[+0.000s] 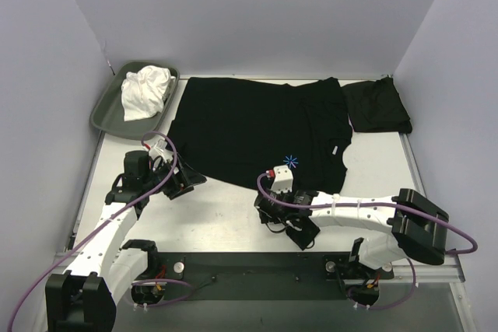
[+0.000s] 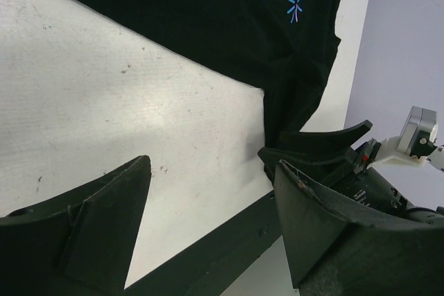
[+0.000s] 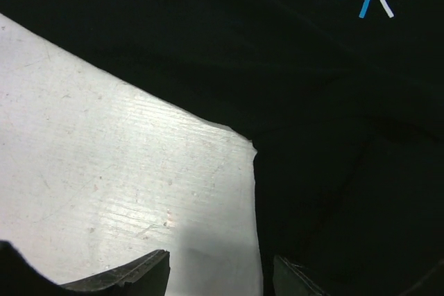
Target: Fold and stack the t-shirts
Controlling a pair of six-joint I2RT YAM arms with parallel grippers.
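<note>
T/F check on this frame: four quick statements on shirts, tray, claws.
1. A black shirt lies spread on the table. True.
2. The tray holds a black shirt. False: the tray holds white cloth.
3. The left claw is open and empty. True.
4. The blue mark is on the folded shirt. False: the blue mark is on the spread black shirt; the folded shirt lies far right.
</note>
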